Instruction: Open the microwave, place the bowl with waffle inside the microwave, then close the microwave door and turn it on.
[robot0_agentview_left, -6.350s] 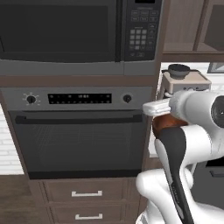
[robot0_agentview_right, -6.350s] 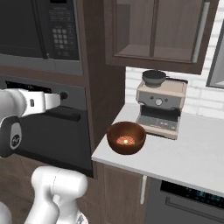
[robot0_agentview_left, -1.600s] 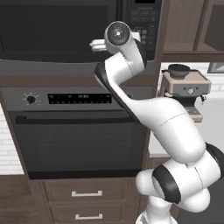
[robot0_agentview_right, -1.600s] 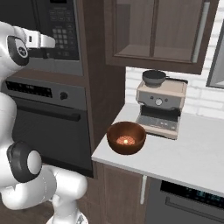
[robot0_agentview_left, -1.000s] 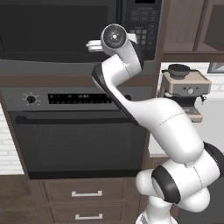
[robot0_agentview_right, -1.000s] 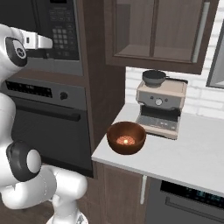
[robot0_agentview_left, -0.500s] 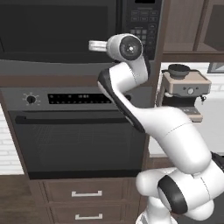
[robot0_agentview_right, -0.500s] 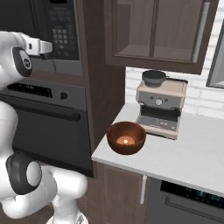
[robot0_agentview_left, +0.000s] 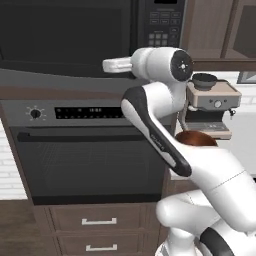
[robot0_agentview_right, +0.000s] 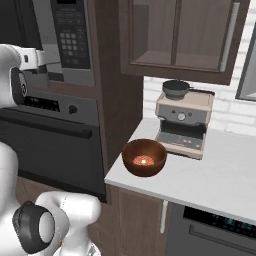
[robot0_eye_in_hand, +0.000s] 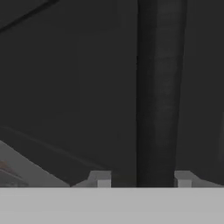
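The table (robot0_agentview_right: 220, 180) was a pale grey countertop with a squared edge, sitting right of the dark wood cabinet column and under a white brick backsplash. The bowl with waffle (robot0_agentview_right: 144, 157) sat near the table's front left corner, round, deep, reddish-brown and wooden-looking, with the small orange-tan waffle (robot0_agentview_right: 144, 160) at its bottom. Just behind it toward the back edge stood a beige coffee machine (robot0_agentview_right: 182, 125) with a small dark cup (robot0_agentview_right: 175, 88) on top. The black oven (robot0_agentview_left: 85, 150) with a knob and long bar handle filled the column below the microwave (robot0_agentview_left: 75, 35).

Your arm rose from the base, bent sharply at the elbow, and the hand pointed level toward the microwave front at its lower edge. Your gripper (robot0_agentview_left: 108, 65) reached left along the bottom of the microwave door (robot0_agentview_left: 60, 32), which was partly open, dark and glossy; the keypad panel (robot0_agentview_right: 70, 35) was on its right. In the hand view your gripper's fingertips (robot0_eye_in_hand: 100, 178) stood either side of a dark vertical bar (robot0_eye_in_hand: 159, 92) on the door, jaws about half apart; I couldn't tell if they pressed the bar.
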